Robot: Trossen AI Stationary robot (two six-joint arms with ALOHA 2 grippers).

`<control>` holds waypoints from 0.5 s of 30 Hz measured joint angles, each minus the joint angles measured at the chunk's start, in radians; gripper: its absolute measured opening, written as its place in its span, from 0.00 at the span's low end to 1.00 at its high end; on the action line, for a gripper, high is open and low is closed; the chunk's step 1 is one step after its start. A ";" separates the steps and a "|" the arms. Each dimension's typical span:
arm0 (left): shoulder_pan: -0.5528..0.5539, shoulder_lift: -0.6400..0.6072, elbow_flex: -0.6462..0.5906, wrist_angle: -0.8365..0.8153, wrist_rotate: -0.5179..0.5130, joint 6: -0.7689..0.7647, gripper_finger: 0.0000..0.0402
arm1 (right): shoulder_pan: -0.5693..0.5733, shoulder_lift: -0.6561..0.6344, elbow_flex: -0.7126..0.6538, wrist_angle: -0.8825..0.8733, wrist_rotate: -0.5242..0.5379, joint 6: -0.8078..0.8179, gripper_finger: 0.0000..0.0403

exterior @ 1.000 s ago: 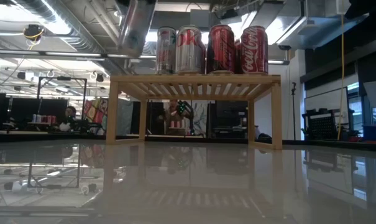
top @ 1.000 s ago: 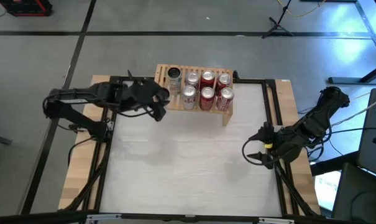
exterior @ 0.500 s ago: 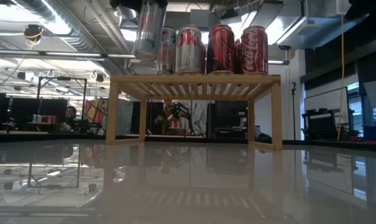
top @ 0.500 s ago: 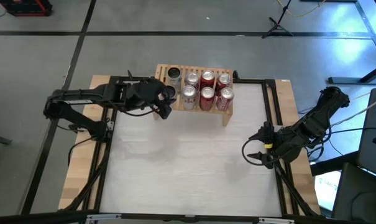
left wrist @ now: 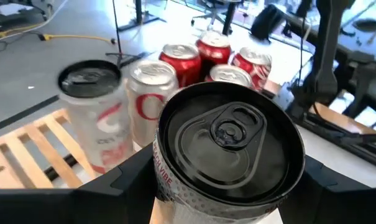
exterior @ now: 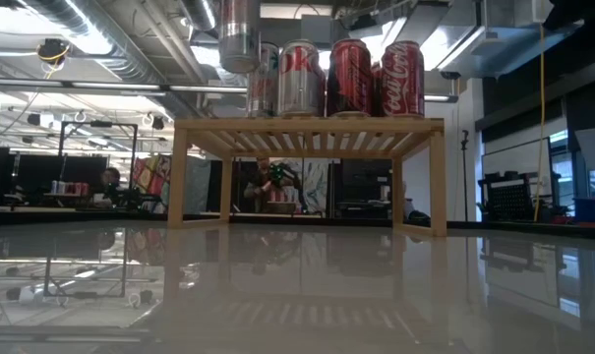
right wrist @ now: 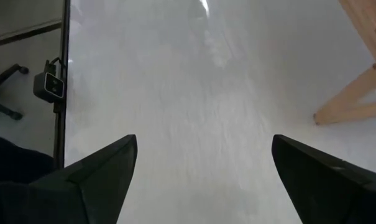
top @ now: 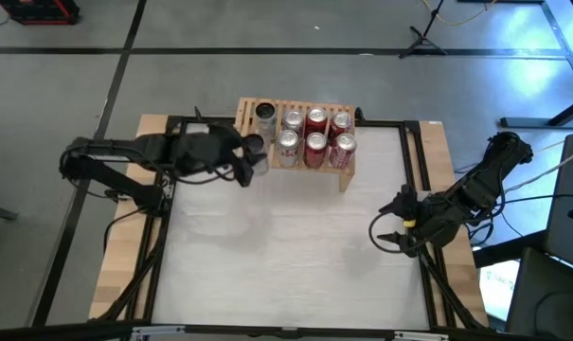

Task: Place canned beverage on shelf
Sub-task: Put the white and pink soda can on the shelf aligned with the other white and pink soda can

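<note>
The shelf (top: pixel 251 106) is a low light-wood rack at the table's far edge, with several red and silver cans (top: pixel 315 133) standing on its slats. My left gripper (top: pixel 247 158) is shut on a silver canned beverage with a black top (left wrist: pixel 228 140). It holds this can above the shelf's near left part (exterior: pixel 240 34), next to the standing cans. My right gripper (top: pixel 384 237) waits open over the table's right side, nothing between its fingers (right wrist: pixel 107 168). My left gripper pinches the can's side wall (left wrist: pixel 166 183) between its two fingers (left wrist: pixel 122 180), one on each side, below the top rim. The fingers come from the table's left, slanting a little downward. The can stands upright, lifted clear above the shelf's slats.
The white tabletop (top: pixel 286 246) lies open between the two arms, bounded by black frame rails (top: pixel 163 237). One shelf leg (right wrist: pixel 349 109) shows in the right wrist view. Beyond the table the low view shows a workshop with desks and a person (exterior: pixel 110 179).
My left gripper has tipped upward, and the can in it has gone from tilted to upright. The can has also shifted a little toward the cans standing on the shelf and stays clear above the slats.
</note>
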 joint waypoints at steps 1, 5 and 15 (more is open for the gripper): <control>0.003 -0.004 0.000 0.000 -0.001 0.000 0.58 | 0.000 0.000 0.000 0.005 -0.001 -0.019 0.90; 0.002 -0.011 -0.001 -0.015 -0.003 0.009 0.58 | 0.000 0.000 0.000 0.008 -0.010 -0.106 0.90; 0.049 -0.003 -0.032 0.035 -0.010 0.053 0.58 | 0.000 -0.005 0.000 0.015 0.016 -0.080 0.90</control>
